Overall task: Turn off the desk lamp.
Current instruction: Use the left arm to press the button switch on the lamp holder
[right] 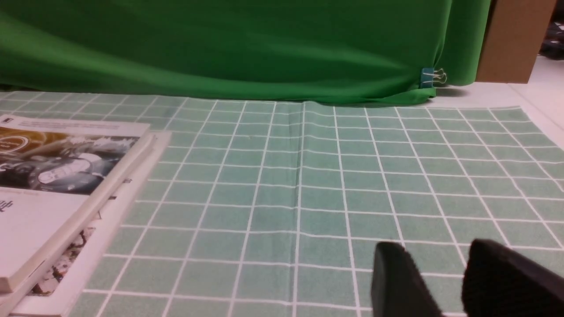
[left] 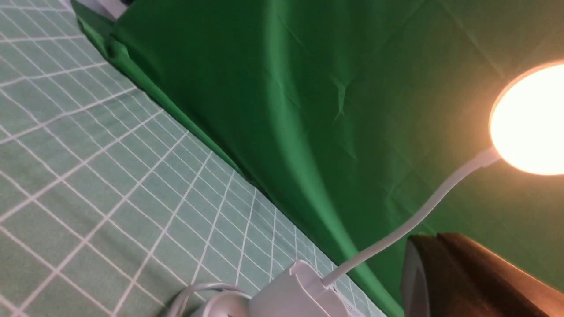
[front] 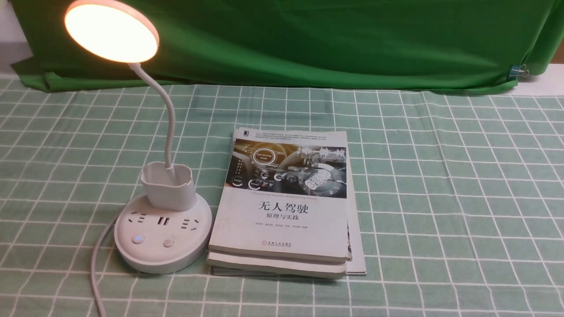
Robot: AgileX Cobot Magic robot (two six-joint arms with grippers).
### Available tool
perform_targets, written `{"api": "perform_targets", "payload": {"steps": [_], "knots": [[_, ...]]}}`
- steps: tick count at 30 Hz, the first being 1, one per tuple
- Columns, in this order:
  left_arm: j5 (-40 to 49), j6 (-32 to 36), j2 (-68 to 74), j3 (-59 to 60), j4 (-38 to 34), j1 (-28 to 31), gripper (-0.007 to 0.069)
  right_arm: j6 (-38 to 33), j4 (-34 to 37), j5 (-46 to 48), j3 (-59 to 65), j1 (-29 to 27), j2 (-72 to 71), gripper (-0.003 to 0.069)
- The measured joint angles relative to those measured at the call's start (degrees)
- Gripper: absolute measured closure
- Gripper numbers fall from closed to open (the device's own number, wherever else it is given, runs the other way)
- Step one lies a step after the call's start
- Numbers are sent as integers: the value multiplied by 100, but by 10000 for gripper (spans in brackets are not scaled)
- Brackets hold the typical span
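The right hand point(right: 445, 286) hung low over the surface point(right: 273, 176) at the right, its two dark fingers point(right: 396, 281) apart with nothing between them. Of the left hand point(left: 467, 277) only one dark, blurred part showed in its own wrist view, so I could not tell whether it was apart or together. It sat near the lamp's left side, probably because that arm was the closer one for the job. Neither hand appeared in the front view.

The one desk lamp point(front: 163, 233) stood at the near left of the surface, its round head point(front: 111, 31) glowing, so the task was not yet done. Its base carried two buttons facing the near edge, likely so they could be pressed from above: the left button point(front: 138, 239) showed a small blue light, the right button point(front: 168, 243) was plain. One cup point(front: 168, 185) sat behind them, and one cord point(front: 99, 264) ran off the near edge.

Just right of the base lay one stack of books point(front: 282, 198), two thick ones over a thinner booklet, seemingly put there to be read under the light. One clip point(front: 520, 70) pinned the green cloth point(front: 330, 39) at the far right.
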Motion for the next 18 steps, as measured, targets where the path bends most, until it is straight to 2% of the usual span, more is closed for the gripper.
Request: {"api": "perform_targets", "payload": {"steps": [3,8,9,10,12,18], "knots": [[537,23,199,-238,120,0,624,0,0,0,0,0,0,417],[2362,159,1653,-1533,947,0,624,0,0,0,0,0,0,417],[2875,316,2178,-1918,1184,0,624,0,0,0,0,0,0,417],[2947,345,2254,-1971,1214,0,624,0,0,0,0,0,0,417],[3791,821,3269,-2646,1528,0,624,0,0,0,0,0,0,417],[4614,1290,5185,-3692,1967,-153,624,0,0,0,0,0,0,417]]}}
